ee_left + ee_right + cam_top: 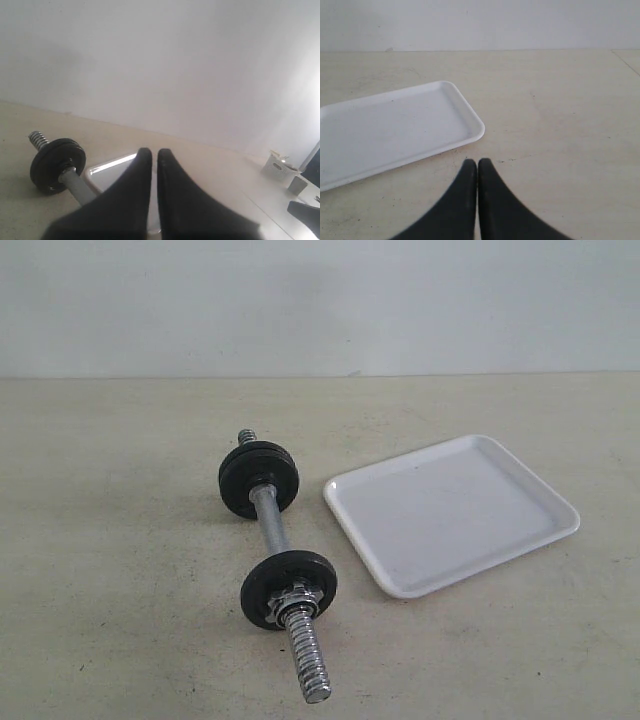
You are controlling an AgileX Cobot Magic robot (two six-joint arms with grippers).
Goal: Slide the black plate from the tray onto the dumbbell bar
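- The tray (455, 510) sits right of centre in the exterior view, and nothing lies in it; the right wrist view shows the same bare white surface.
- The dumbbell bar (270, 512) lies on the table (120, 620) left of centre, running from the middle of the frame down toward the lower edge, just beside the tray but not touching it.
- One black plate (264, 585) is threaded on the bar's lower end with a silvery collar nut (292, 598) against its face. A thicker black stack (240, 480), apparently two discs, sits on the upper end.
- Which of these discs came from the tray cannot be told.
- Neither arm shows in the exterior view. The left gripper (154, 152) has its fingers pressed together on nothing, and the right gripper (477, 162) is likewise closed and empty above the bare table near the tray's corner.
- My judgement: the sliding step looks finished, since every disc in view is on the bar.
- The next move calls for little. At most, check that the lower plate sits snug behind the nut and keep both arms clear.
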